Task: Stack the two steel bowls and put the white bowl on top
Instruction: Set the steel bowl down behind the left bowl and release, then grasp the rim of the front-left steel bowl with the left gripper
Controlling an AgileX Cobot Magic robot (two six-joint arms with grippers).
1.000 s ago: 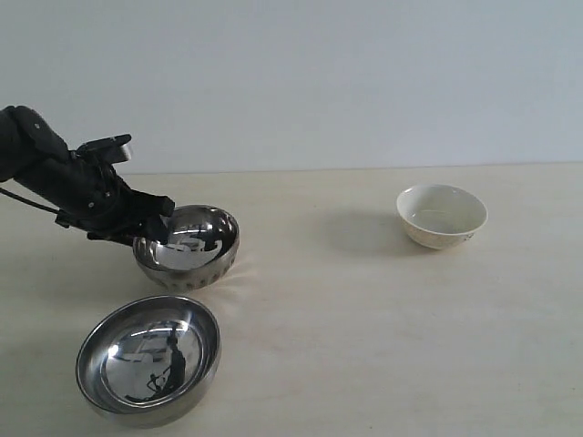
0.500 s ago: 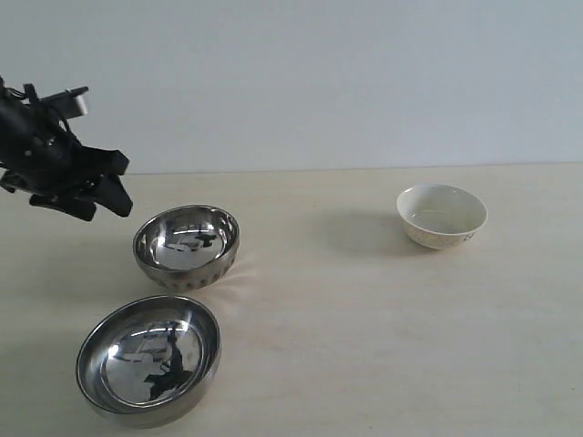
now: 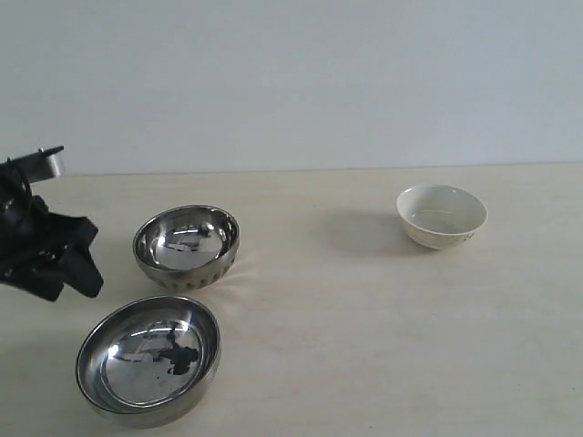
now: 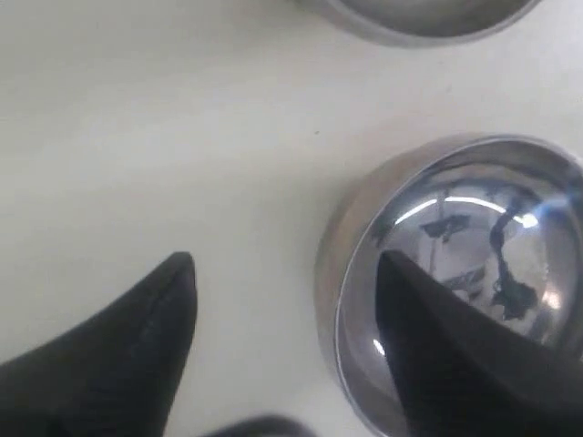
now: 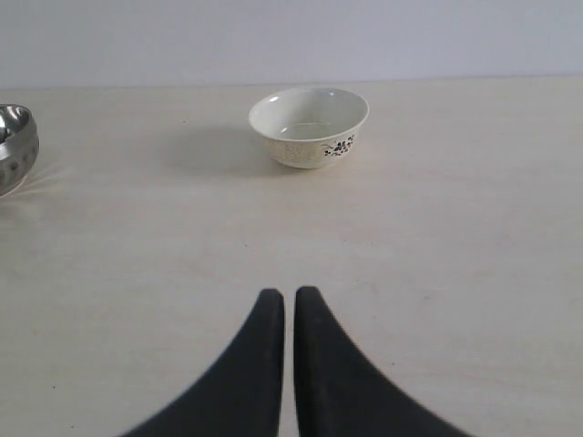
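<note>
The left tool (image 3: pixel 89 258) hangs over the left edge of the desk (image 3: pixel 364 319) with its jaws spread wide, holding nothing, just beside the two steel bowls. The rear steel bowl (image 3: pixel 187 244) sits upright left of centre. The front steel bowl (image 3: pixel 148 357) stands apart from it, close to the front edge — the two are not stacked. The white bowl (image 3: pixel 442 215) rests well apart toward the right, nearer the back edge — upright, untouched. The right tool (image 5: pixel 289 296) has its jaws pressed together, empty, pointing toward the white bowl.
</note>
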